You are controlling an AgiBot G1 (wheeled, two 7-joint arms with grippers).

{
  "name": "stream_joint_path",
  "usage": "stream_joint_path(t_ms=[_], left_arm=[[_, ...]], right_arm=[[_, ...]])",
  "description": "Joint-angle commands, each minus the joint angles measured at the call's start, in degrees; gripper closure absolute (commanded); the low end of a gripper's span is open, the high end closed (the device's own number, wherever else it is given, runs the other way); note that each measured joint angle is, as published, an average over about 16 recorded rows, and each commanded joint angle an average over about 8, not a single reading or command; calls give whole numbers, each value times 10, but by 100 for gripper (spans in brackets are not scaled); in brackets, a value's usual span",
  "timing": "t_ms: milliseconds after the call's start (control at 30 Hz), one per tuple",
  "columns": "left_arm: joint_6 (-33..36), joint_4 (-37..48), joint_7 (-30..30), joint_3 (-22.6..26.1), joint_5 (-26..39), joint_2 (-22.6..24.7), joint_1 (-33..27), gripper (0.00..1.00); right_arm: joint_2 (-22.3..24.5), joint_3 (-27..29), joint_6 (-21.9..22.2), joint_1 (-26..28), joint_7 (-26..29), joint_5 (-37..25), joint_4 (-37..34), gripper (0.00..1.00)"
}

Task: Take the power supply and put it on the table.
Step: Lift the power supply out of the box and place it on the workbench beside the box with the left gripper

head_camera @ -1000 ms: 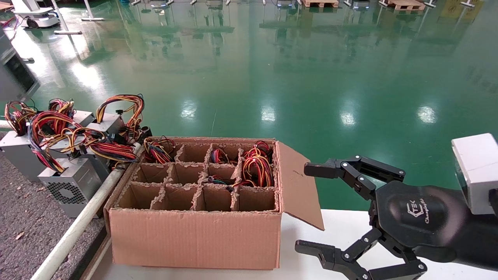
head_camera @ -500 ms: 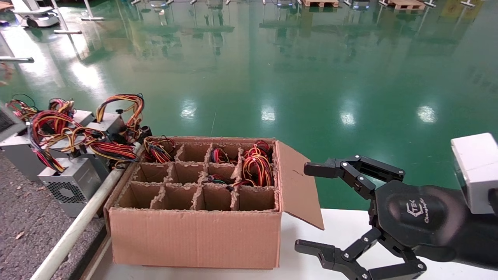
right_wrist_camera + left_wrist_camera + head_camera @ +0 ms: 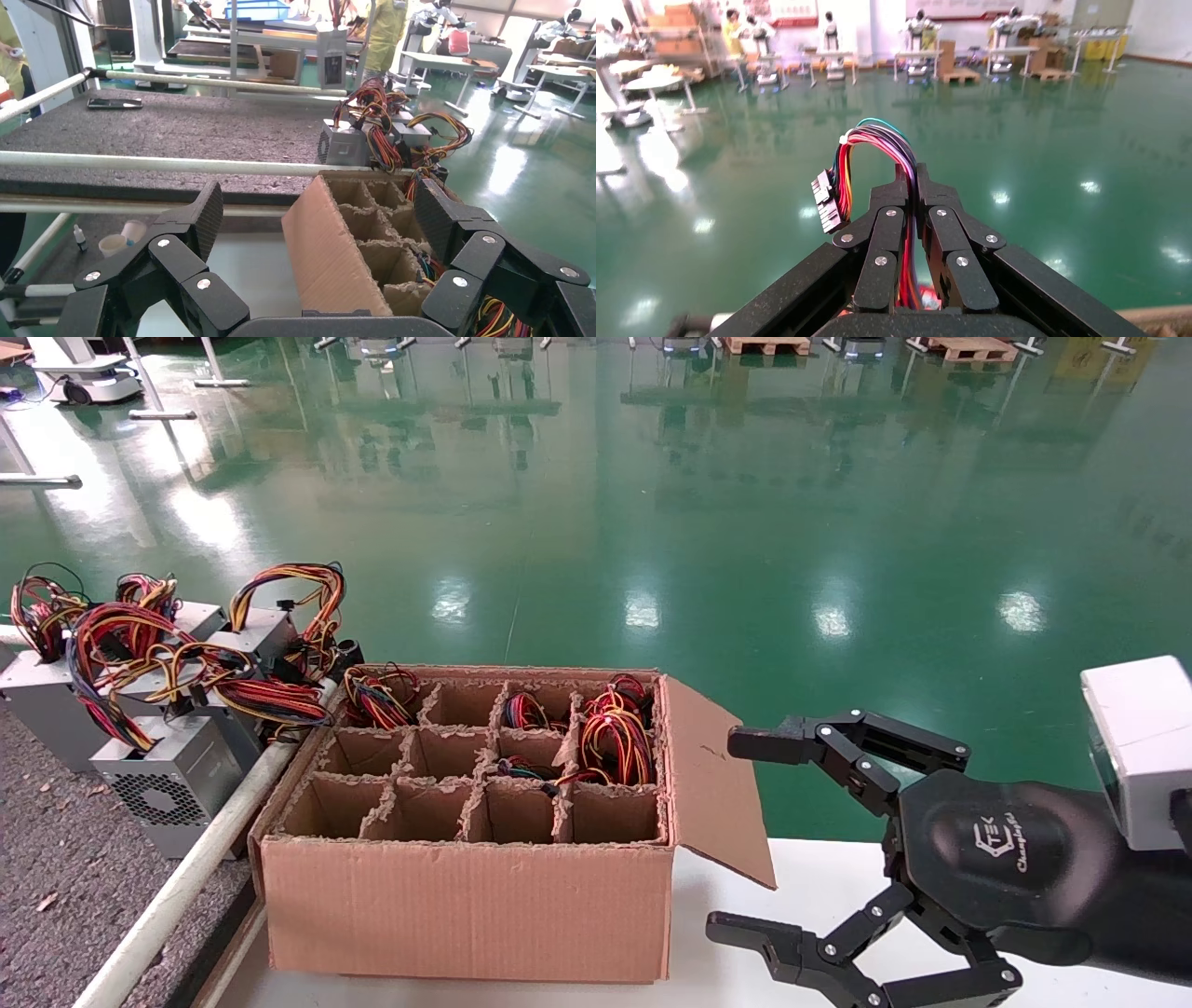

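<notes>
Left wrist view: only the cable loom of the power supply [image 3: 876, 140] shows. It is a thick arch of red, purple, orange and black wires with a green strand on top, tied with a white band, ending in a black multi-pin plug [image 3: 826, 203] at centre left. The metal body is out of sight. The left gripper [image 3: 916, 175] is clenched on the loom, jaws pressed together at frame centre, with green floor behind.

Head view: neither the held unit nor the left gripper appears. The table [image 3: 56, 859] lies at lower left behind its white rail [image 3: 186, 877]. Other grey units [image 3: 168, 780] stand on it, wires tangled. A divided cardboard box [image 3: 466, 905] sits just beside the rail on the white tabletop [image 3: 819, 887]. The right gripper [image 3: 731, 836] is parked at lower right, jaws spread, empty.
</notes>
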Motion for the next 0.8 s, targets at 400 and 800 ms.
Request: stream_joint_path(t_ms=[400, 800], left_arm=[[39, 38, 11, -2, -1, -8, 41, 100], [56, 95, 42, -11, -11, 7, 83, 100]], right_arm=[[0, 0, 0, 0, 0, 0, 0, 0], [0, 0, 0, 0, 0, 0, 0, 0]])
